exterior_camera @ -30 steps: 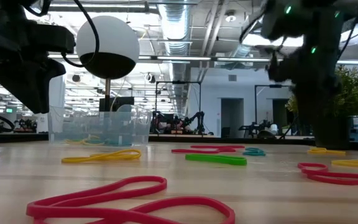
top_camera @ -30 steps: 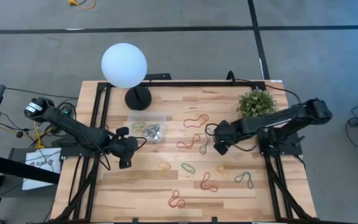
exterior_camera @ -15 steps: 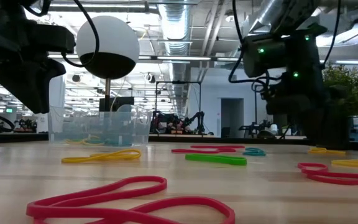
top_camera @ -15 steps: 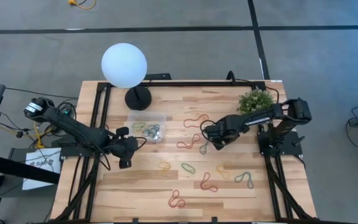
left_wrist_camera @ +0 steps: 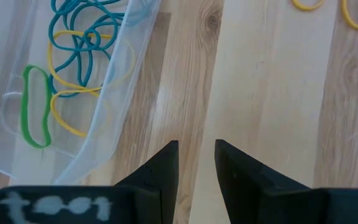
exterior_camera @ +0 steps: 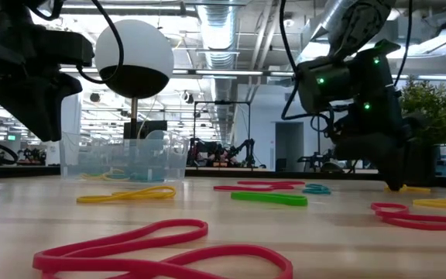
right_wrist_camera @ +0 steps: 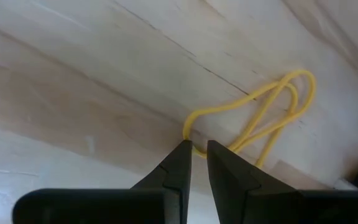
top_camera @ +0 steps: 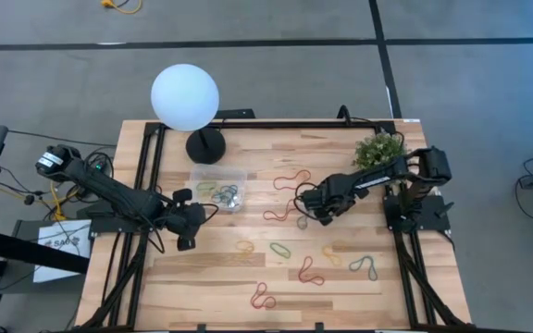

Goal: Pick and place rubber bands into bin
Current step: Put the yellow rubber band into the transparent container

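Rubber bands in red, yellow, green and blue-grey lie flat and scattered over the wooden table (top_camera: 276,277). The clear bin (top_camera: 218,183) sits near the lamp's base with several bands (left_wrist_camera: 73,74) inside it. My right gripper (top_camera: 303,208) is down at the tabletop (exterior_camera: 397,184), slightly open around one end of a yellow rubber band (right_wrist_camera: 260,118). My left gripper (top_camera: 189,222) waits above the table beside the bin's near side, its fingers (left_wrist_camera: 196,149) a narrow gap apart, holding nothing. My right gripper has not yet closed on the yellow rubber band at the curved end of its loop (right_wrist_camera: 189,135), which runs in between the two fingertips. The fingers come from above, slanting toward the table's right. The rest of the band lies slack on the table.
The white globe lamp (top_camera: 185,96) and its black base (top_camera: 205,145) stand behind the bin. A small potted plant (top_camera: 380,151) is at the far right corner, close to my right arm. Loose bands cover the middle and near part of the table.
My right gripper has moved toward the table's left and come down from above the table until its fingertips are at the tabletop by the yellow band. The bands have not moved.
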Motion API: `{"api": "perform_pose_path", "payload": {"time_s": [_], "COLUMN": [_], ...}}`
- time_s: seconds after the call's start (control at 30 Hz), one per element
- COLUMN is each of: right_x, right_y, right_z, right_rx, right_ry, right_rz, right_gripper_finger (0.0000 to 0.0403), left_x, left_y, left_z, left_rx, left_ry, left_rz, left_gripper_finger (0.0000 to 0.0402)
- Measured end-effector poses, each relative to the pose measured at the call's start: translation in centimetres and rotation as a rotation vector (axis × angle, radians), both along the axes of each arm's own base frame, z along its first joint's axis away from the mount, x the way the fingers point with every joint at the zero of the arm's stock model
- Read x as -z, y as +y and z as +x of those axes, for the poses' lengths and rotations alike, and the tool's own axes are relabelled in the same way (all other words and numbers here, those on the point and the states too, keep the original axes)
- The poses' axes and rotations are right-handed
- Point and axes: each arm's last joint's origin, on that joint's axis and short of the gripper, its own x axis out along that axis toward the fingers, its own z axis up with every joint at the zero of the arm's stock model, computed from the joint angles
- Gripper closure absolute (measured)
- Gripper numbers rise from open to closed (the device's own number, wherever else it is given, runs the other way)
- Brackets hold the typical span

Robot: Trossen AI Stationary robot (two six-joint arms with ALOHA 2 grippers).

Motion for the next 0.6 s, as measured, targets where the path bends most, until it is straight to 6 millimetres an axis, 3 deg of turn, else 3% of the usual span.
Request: {"api": "perform_pose_path", "payload": {"time_s": [0.47, 0.6], "right_x": [0.2, 0.2], "right_y": [-1.3, -1.6], "right_z": [0.3, 0.3], "right_rx": [-0.104, -0.097], "right_ry": [-0.025, -0.035], "right_rz": [0.062, 0.076], "right_gripper_finger": [0.0354, 0.0383], "left_x": [0.0, 0.0], "left_y": [0.0, 0.0], "left_z": [0.0, 0.0], "left_rx": [0.0, 0.0], "left_ry": [0.0, -0.001], "left_rz": [-0.001, -0.001], "left_gripper_finger": [0.0307, 0.0307]}}
